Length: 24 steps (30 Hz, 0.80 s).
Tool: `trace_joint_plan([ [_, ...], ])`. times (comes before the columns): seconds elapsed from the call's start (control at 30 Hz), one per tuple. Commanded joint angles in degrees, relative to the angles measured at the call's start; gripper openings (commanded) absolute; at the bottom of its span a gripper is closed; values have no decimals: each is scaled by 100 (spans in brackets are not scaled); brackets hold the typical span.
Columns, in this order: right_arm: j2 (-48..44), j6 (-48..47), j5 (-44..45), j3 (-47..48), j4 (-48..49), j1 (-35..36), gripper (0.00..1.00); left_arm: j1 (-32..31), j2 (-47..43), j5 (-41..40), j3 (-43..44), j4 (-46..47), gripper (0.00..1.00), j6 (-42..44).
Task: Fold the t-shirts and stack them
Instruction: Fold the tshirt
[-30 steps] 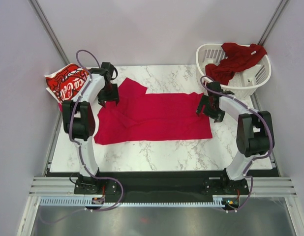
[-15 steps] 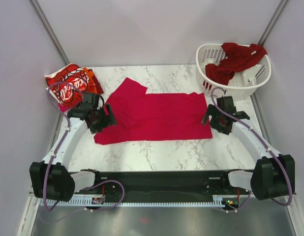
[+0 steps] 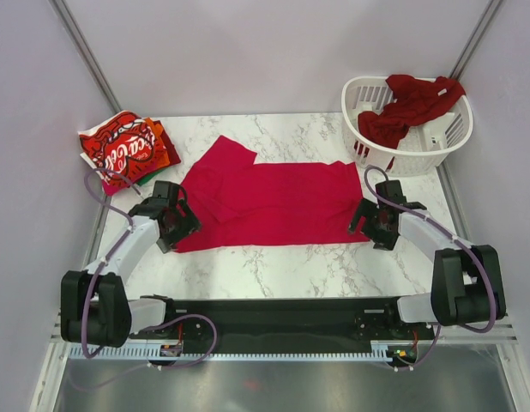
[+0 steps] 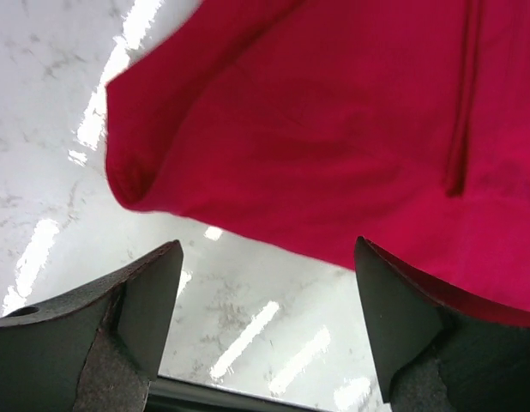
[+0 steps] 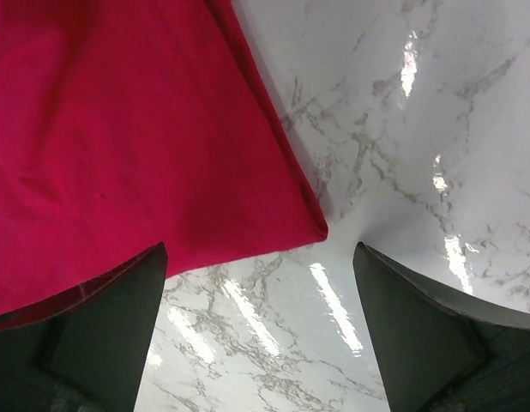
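Bright red t-shirt [image 3: 269,206] is lying spread flat mid-tabletop [image 3: 282,266], one sleeve sticking out toward the far left. Left claw [image 4: 265,292] is hovering wide open over the shirt's near-left corner, gripping nothing. Right claw [image 5: 261,283] is also gaping wide over the near-right corner, empty. Coca-Cola tee [image 3: 119,150] is sitting on the pile at the far-left edge. Dark red tee [image 3: 411,103] is hanging out of the white basket [image 3: 411,159] at far right.

Left gripper [image 4: 263,275], right gripper [image 5: 258,262]: jaws apart
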Motion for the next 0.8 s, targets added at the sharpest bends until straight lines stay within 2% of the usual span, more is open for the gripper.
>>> trace_joint_plan([
  [0.0, 209, 30, -158, -23, 420, -53, 98, 112, 376, -821, -114, 467, 88, -258],
  [0.13, 376, 3, -167, -24, 508, -141, 95, 481, 754, -576, -202, 748, 88, -399],
  [0.23, 429, -23, -141, -24, 534, -167, 87, 569, 991, -584, -273, 933, 88, -486],
  [0.33, 447, -58, -106, -76, 570, -185, 72, 595, 1193, -567, -430, 1126, 84, -566],
  [0.37, 447, -58, -132, -94, 604, -194, 61, 604, 1237, -541, -440, 1153, 82, -557],
  [0.4, 447, -67, -167, -137, 622, -194, 54, 613, 1273, -523, -431, 1206, 79, -505],
  [0.43, 438, -58, -193, -164, 640, -194, 44, 613, 1299, -514, -379, 1215, 75, -470],
  [0.47, 412, -67, -220, -216, 683, -194, 29, 613, 1291, -558, -361, 1232, 65, -452],
  [0.53, 385, -67, -264, -261, 710, -185, 16, 613, 1230, -628, -369, 1293, 54, -417],
  [0.57, 368, -76, -264, -278, 710, -194, 8, 613, 1151, -672, -387, 1329, 40, -408],
  [0.63, 359, -111, -273, -278, 693, -194, 4, 613, 1089, -707, -439, 1399, 20, -390],
  [0.67, 324, -111, -273, -270, 649, -194, 0, 613, 1071, -716, -440, 1434, 3, -399],
  [0.77, 175, -128, -194, -217, 509, -194, 0, 613, 923, -664, -448, 1452, 2, -364],
])
